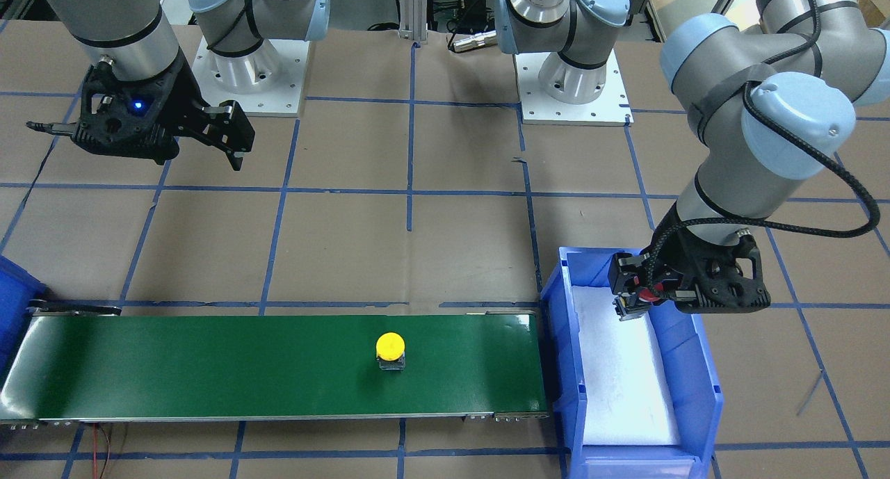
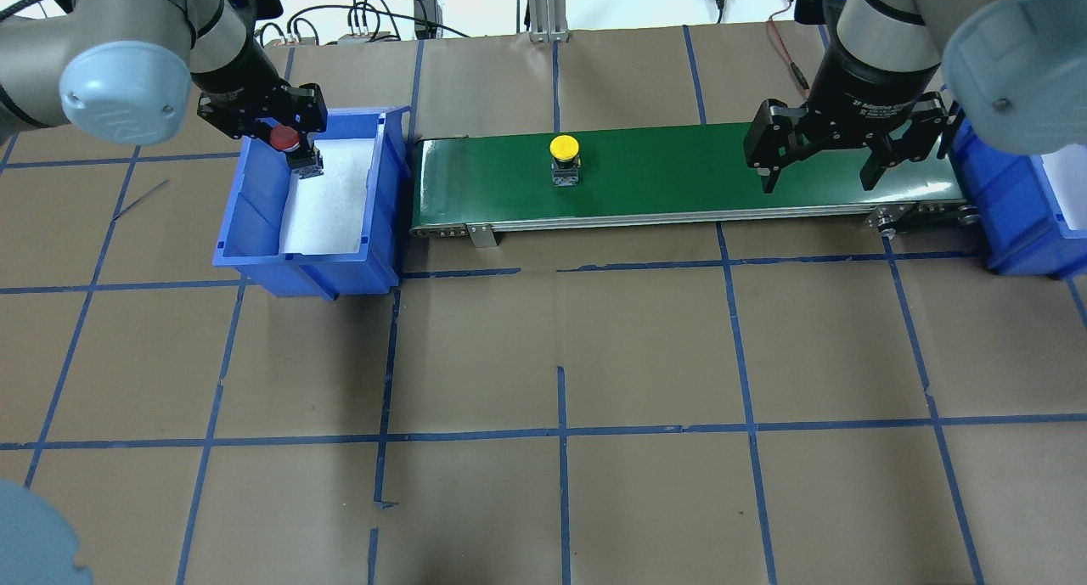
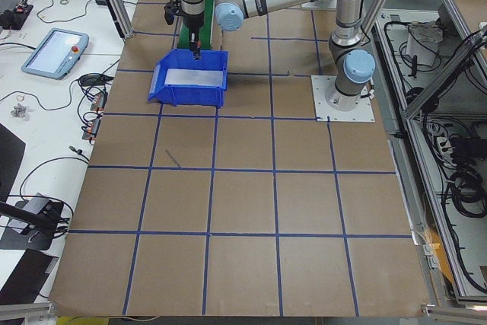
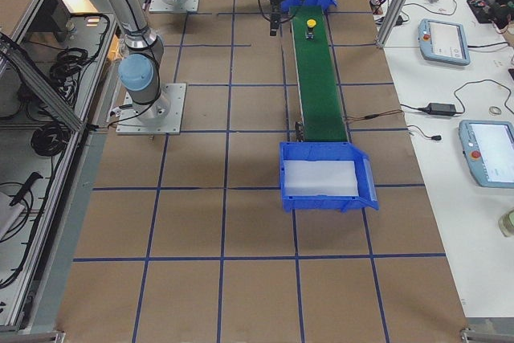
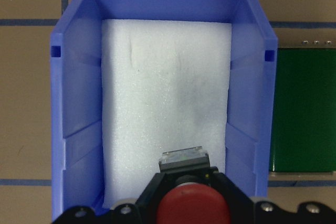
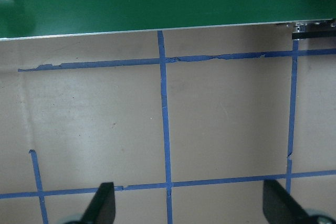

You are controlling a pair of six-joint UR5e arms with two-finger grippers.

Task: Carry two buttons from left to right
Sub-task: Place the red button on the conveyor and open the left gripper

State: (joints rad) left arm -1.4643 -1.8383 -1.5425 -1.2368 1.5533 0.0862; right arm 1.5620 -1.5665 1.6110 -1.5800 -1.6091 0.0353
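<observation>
The yellow-capped button [image 1: 390, 345] stands upright on the green conveyor belt [image 1: 208, 368], near its middle; it also shows in the overhead view [image 2: 564, 148]. My left gripper [image 2: 293, 143] is shut on the red button [image 2: 284, 137] and holds it over the white foam of the left blue bin [image 2: 255, 194]. The left wrist view shows the red cap [image 5: 194, 205] between the fingers, above the foam. My right gripper [image 2: 819, 156] is open and empty, hovering by the belt's right end, apart from the yellow button.
A second blue bin [image 2: 1010, 220] stands past the belt's right end, lined with white foam. The right wrist view shows brown table with blue tape lines and the belt's edge [image 6: 157, 3]. Both arm bases [image 1: 247, 83] stand behind the belt.
</observation>
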